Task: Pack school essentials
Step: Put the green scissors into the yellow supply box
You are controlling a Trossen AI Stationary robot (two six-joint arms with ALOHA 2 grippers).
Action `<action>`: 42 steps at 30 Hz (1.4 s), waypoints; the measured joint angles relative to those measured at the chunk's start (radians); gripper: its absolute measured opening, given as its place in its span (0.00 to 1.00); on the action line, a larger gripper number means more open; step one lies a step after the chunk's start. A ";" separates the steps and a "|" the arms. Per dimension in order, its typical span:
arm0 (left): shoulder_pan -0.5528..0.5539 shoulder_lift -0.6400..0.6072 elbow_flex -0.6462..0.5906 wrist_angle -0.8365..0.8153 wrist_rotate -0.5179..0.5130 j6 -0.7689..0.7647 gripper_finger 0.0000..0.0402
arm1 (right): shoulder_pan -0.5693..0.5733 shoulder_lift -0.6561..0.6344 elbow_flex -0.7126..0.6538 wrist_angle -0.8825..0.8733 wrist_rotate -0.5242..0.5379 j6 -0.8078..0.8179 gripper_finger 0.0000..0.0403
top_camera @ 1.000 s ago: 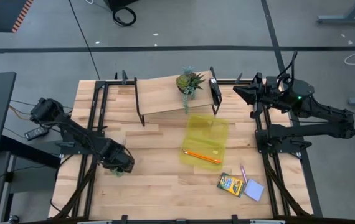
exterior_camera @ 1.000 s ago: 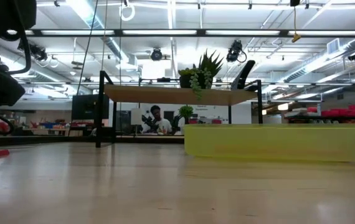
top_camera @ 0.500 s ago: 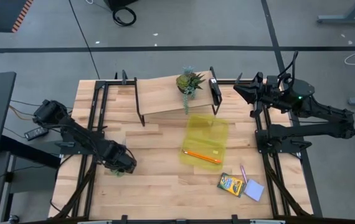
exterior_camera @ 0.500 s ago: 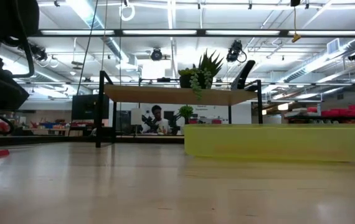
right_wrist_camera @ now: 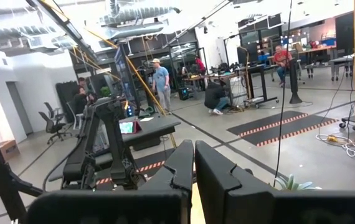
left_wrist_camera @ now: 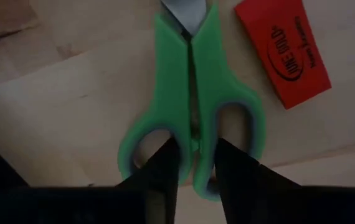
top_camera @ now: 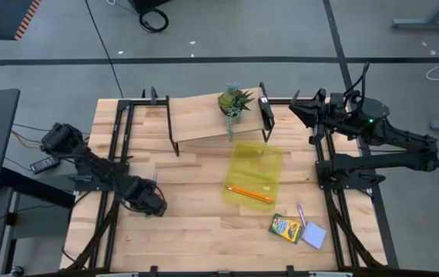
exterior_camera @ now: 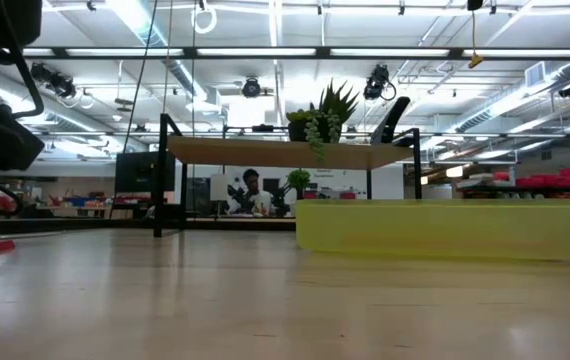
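Green-handled scissors [left_wrist_camera: 190,81] lie flat on the wooden table near its left edge, beside a red card [left_wrist_camera: 283,50]. My left gripper [left_wrist_camera: 195,149] stands over them pointing down, closing on their handle; in the high view the gripper [top_camera: 149,203] hides them. An orange pencil [top_camera: 249,194] lies on the translucent yellow pouch [top_camera: 254,173]. The crayon box [top_camera: 284,228], pink pen [top_camera: 302,215] and blue notepad [top_camera: 314,235] lie at the near right. My right gripper [top_camera: 296,114] hangs raised at the far right, shut on nothing. My left gripper has one finger [left_wrist_camera: 165,165] in each finger loop of the scissors. The loops' two inner bars [left_wrist_camera: 194,134], where they meet, are between the closing fingers. The fingers come from above, pointing down. The scissors lie flat on the table, blades shut.
A wooden shelf [top_camera: 204,119] on black legs stands at the far middle with a small potted plant [top_camera: 233,101] on it. Black frame rails [top_camera: 115,154] run along both table sides. Bare wood [top_camera: 196,200] lies between the scissors and the pouch.
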 joint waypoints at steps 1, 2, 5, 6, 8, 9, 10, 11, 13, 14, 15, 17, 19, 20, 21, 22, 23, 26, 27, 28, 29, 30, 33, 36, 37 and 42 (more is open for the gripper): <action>-0.004 0.000 0.000 0.000 -0.002 -0.002 0.20 | 0.000 0.000 0.000 0.000 0.000 0.000 0.06; -0.008 0.000 0.000 0.000 -0.005 -0.005 0.19 | 0.000 0.000 0.000 0.000 0.000 0.000 0.06; -0.015 0.000 0.000 0.000 -0.012 -0.008 0.19 | 0.000 0.000 0.000 0.000 0.000 0.000 0.06; -0.017 -0.001 0.000 0.000 -0.014 -0.009 0.19 | 0.000 0.000 0.000 0.000 0.000 0.000 0.06; -0.019 -0.005 0.002 -0.006 -0.025 -0.022 0.19 | 0.000 0.000 0.000 0.000 0.000 0.000 0.06; -0.020 -0.007 0.006 -0.013 -0.033 -0.024 0.19 | 0.000 0.000 0.000 0.000 0.000 0.000 0.06; -0.021 -0.012 0.008 -0.021 -0.043 -0.026 0.18 | 0.000 0.000 0.000 0.000 0.000 0.000 0.06; -0.021 -0.015 0.011 -0.030 -0.050 -0.026 0.18 | 0.000 0.000 0.000 0.000 0.000 0.000 0.06; -0.021 -0.015 0.017 -0.037 -0.055 -0.026 0.17 | 0.000 0.000 0.000 0.000 0.000 0.000 0.06; -0.025 -0.015 0.021 -0.039 -0.056 -0.026 0.17 | 0.000 0.000 0.000 0.000 0.000 0.000 0.06; -0.028 -0.015 0.027 -0.040 -0.060 -0.026 0.17 | 0.000 0.000 0.000 0.000 0.000 0.000 0.06; -0.034 -0.015 0.035 -0.045 -0.069 -0.027 0.17 | 0.000 0.000 0.000 0.000 0.000 0.000 0.06; -0.040 -0.015 0.044 -0.052 -0.074 -0.038 0.17 | 0.000 0.000 0.000 0.000 0.000 0.000 0.06; -0.043 -0.015 0.049 -0.058 -0.077 -0.046 0.17 | 0.000 0.000 0.000 0.000 0.000 0.000 0.06; -0.048 -0.014 0.053 -0.062 -0.080 -0.050 0.17 | 0.000 0.000 0.000 0.000 0.000 0.000 0.06; -0.051 -0.014 0.057 -0.068 -0.083 -0.053 0.17 | 0.000 0.000 0.000 0.000 0.000 0.000 0.06; -0.054 -0.014 0.062 -0.073 -0.086 -0.053 0.17 | 0.000 0.000 0.000 0.000 0.000 0.000 0.06; -0.062 -0.014 0.083 -0.087 -0.086 -0.054 0.16 | 0.000 0.000 0.000 0.000 0.000 0.000 0.06; -0.065 -0.014 0.091 -0.099 -0.085 -0.054 0.16 | 0.000 0.000 0.000 0.000 0.000 0.000 0.06; -0.066 -0.014 0.099 -0.113 -0.085 -0.054 0.16 | 0.000 0.000 0.000 0.000 0.000 0.000 0.06; -0.069 -0.014 0.108 -0.128 -0.085 -0.053 0.17 | 0.000 0.000 0.000 0.000 0.000 0.000 0.06; -0.069 -0.014 0.118 -0.140 -0.085 -0.053 0.17 | 0.000 0.000 0.000 0.000 0.000 0.000 0.06; -0.070 -0.016 0.148 -0.167 -0.092 -0.049 0.16 | 0.000 0.000 0.000 0.000 0.000 0.000 0.06; -0.070 -0.016 0.169 -0.166 -0.109 -0.021 0.16 | 0.000 0.003 0.000 0.000 0.000 0.000 0.06; -0.070 -0.016 0.176 -0.163 -0.118 -0.006 0.17 | 0.000 0.004 0.000 0.000 0.000 0.000 0.06; -0.060 -0.016 0.208 -0.152 -0.151 0.085 0.17 | 0.000 0.011 0.000 0.000 0.000 0.000 0.06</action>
